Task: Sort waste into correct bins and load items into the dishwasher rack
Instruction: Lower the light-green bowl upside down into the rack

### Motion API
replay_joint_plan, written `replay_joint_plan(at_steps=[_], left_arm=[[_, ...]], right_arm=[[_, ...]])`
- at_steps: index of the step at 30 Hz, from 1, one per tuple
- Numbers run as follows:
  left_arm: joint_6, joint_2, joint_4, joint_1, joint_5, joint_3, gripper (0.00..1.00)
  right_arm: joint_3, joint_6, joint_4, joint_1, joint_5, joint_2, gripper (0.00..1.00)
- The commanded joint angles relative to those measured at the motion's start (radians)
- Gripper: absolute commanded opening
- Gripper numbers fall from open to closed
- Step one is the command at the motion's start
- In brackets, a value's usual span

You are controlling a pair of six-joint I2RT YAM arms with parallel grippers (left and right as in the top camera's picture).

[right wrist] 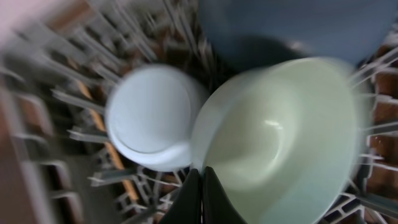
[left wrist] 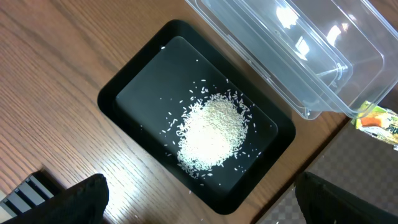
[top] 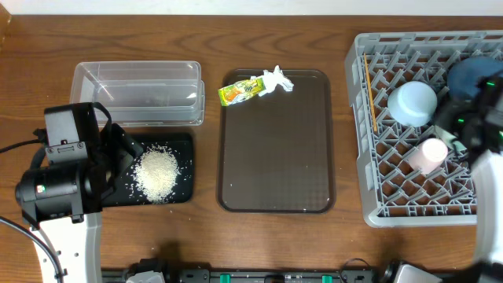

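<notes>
My left gripper (left wrist: pixel 205 208) hangs open above the near end of the shallow black tray (left wrist: pixel 118 99), which holds a heap of white rice (left wrist: pixel 211 134). The clear tub (top: pixel 137 94) lies just behind that tray. A yellow-green wrapper (top: pixel 240 92) and a white tissue (top: pixel 277 79) lie at the far edge of the brown serving tray (top: pixel 275 157). In the grey rack (top: pixel 361 157) are a light blue bowl (right wrist: pixel 152 121), a mint green bowl (right wrist: pixel 292 137), a dark blue plate (right wrist: pixel 292 25), a pink cup (top: pixel 428 153) and a chopstick (top: pixel 369 94). My right gripper (right wrist: pixel 202 180) is shut, tips at the mint bowl's rim.
The left arm (top: pixel 67 173) covers the black tray's left end. The right arm (top: pixel 483 118) reaches over the rack's right side and hides the mint bowl from above. A few loose rice grains lie on the wooden table (left wrist: pixel 50 74) beside the tray.
</notes>
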Motion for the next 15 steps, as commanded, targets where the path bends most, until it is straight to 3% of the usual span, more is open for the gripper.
replay_joint_plan(at_steps=[1,8,15], left_arm=[[-0.005,-0.001,-0.003,0.003,-0.009,0.012,0.97],[-0.005,-0.001,-0.003,0.003,-0.008,0.012,0.97],[-0.005,-0.001,-0.003,0.003,-0.009,0.012,0.97]], right_arm=[[0.017,0.029,-0.002,-0.094,-0.193,-0.076,0.01],[0.013,0.026,-0.010,-0.322,-0.505,-0.072,0.01],[0.010,0.022,0.010,-0.461,-0.767,0.012,0.01]])
